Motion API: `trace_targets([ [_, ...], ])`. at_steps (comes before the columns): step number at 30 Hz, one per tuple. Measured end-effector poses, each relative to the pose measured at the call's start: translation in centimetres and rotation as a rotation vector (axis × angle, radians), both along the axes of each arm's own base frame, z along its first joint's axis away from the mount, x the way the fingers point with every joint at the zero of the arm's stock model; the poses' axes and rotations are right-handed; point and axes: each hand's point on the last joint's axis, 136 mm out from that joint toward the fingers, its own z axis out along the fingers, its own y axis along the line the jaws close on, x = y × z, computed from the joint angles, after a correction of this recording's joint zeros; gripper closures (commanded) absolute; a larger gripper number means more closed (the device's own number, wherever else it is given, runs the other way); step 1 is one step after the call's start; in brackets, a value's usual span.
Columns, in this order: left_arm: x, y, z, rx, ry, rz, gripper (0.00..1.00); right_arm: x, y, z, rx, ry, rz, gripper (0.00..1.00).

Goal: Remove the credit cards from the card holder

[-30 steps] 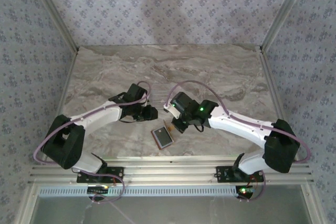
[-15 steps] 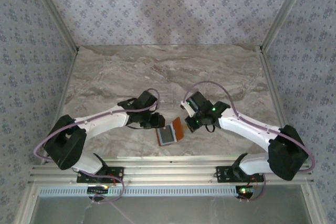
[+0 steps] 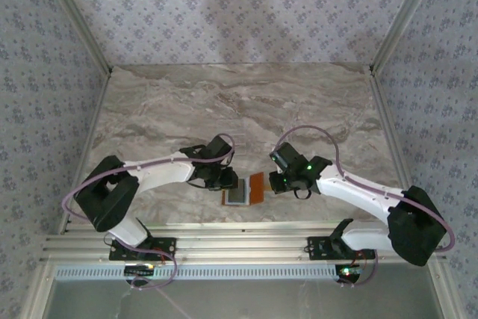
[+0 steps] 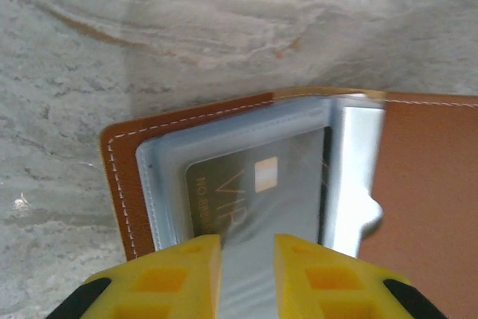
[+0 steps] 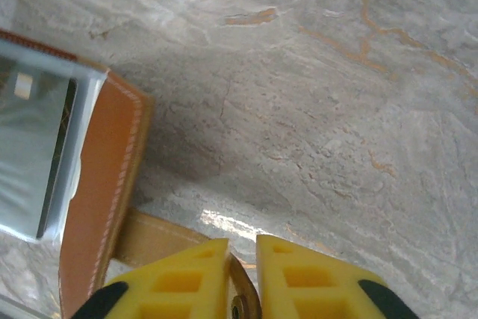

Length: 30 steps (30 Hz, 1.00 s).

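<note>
Left gripper (image 4: pixel 247 252), fingers narrowly parted astride the clear sleeve (image 4: pixel 224 147) of the open card holder (image 4: pixel 426 184) (pinching or not: cannot tell), should catch the dark credit card (image 4: pixel 250 192) just ahead of its tips and draw straight back, while right gripper (image 5: pixel 242 252) steadies the snap tab (image 5: pixel 157 238) between its near-closed fingers.

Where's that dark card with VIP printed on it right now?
In the left wrist view, the VIP card lies inside the clear sleeve of the open card holder, just beyond the left gripper, near the table's front edge.
</note>
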Motion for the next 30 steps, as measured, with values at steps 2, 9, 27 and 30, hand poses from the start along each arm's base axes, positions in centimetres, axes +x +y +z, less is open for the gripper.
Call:
trace_targets([
  [2, 0.0, 0.0, -0.3, 0.006, 0.006, 0.0, 0.77, 0.0, -0.1, 0.0, 0.001, 0.003, -0.016, 0.69],
  [9, 0.2, -0.2, -0.3, -0.004, -0.003, 0.0, 0.79, -0.1, 0.1, 3.7, 0.02, -0.026, -0.049, 0.61],
  [27, 0.2, -0.3, -0.4, -0.006, -0.004, 0.0, 0.81, -0.8, 11.0, 6.9, 0.329, 0.179, -0.009, 0.87],
  [30, 0.2, -0.2, -0.5, -0.006, -0.005, 0.001, 0.81, -1.0, 10.5, 5.0, 0.315, 0.219, -0.045, 0.89],
])
